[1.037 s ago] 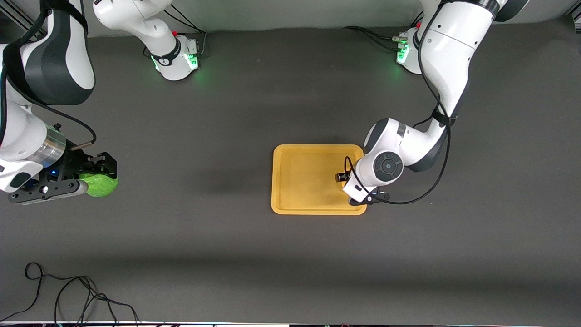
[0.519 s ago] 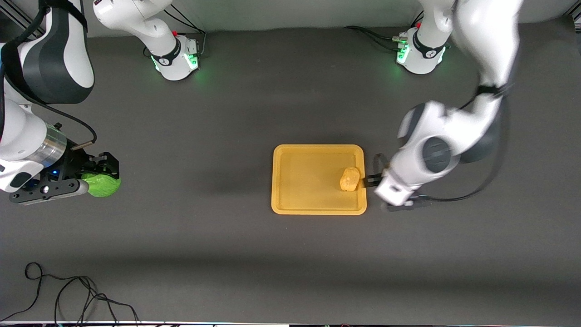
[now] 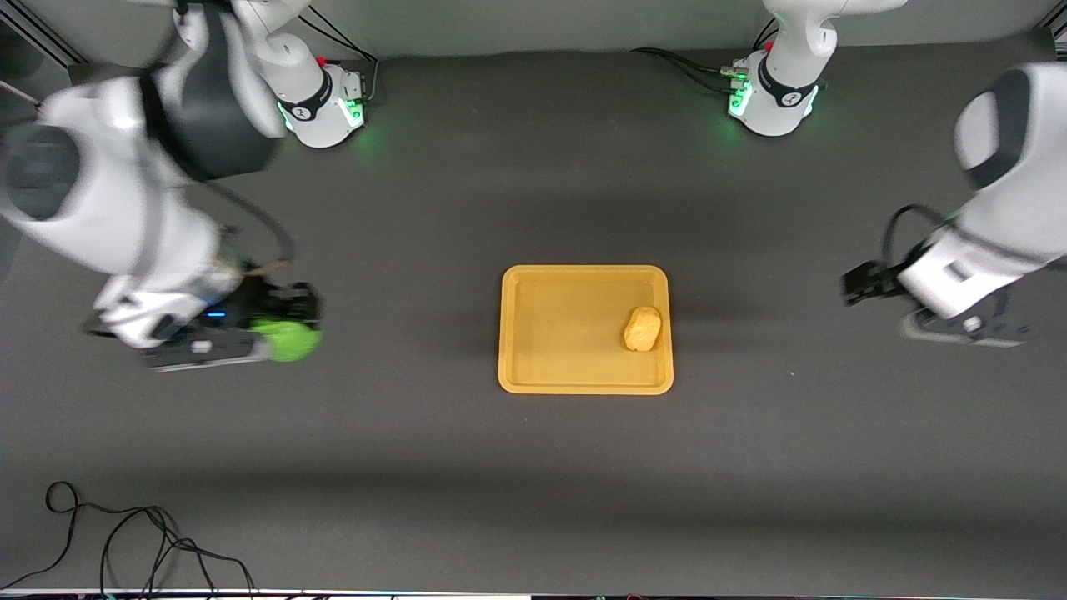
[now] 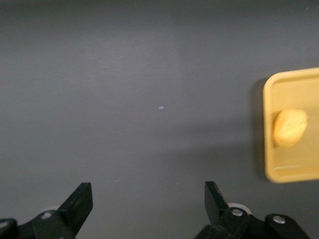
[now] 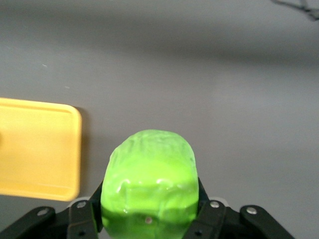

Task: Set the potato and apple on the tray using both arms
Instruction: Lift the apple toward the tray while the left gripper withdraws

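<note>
Right wrist view: glossy, lumpy bright-green apple [image 5: 148, 181] between hand [image 5: 147, 215] fingers.

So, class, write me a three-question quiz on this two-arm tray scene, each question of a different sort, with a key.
1. True or false: the potato lies on the tray.
2. Which gripper holds the apple? A) left gripper B) right gripper C) neither
3. Fill in: the left gripper's fingers are ____ and hold nothing.

Key
1. True; it sits by the tray's rim toward the left arm's end of the table.
2. B; the right gripper is shut on the apple above bare table, at the right arm's end.
3. Open; the left gripper is over bare table, off the tray.
</note>
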Robot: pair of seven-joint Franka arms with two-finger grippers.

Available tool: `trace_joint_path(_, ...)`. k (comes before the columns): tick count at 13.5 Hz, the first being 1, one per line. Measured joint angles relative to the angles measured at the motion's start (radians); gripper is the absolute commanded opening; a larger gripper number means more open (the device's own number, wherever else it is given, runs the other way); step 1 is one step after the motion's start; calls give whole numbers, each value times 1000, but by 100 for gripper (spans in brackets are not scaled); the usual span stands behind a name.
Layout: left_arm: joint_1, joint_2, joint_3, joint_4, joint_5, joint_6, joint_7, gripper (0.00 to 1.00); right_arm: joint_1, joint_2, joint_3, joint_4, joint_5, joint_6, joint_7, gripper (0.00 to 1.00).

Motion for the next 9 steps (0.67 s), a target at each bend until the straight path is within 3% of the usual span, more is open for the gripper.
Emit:
trace_joint_path(4,59,-75,1,-46,1,5,60,100,153,188,56,196,9,6,385,27)
trace_joint_path(7,62,-106,-1,-49,1,0,60,100,173,284,170,290,9,32,590,27)
trace_joint_path(9,62,-113,-3,-50,1,-10,60,100,175,338,212,298,9,94,621,27)
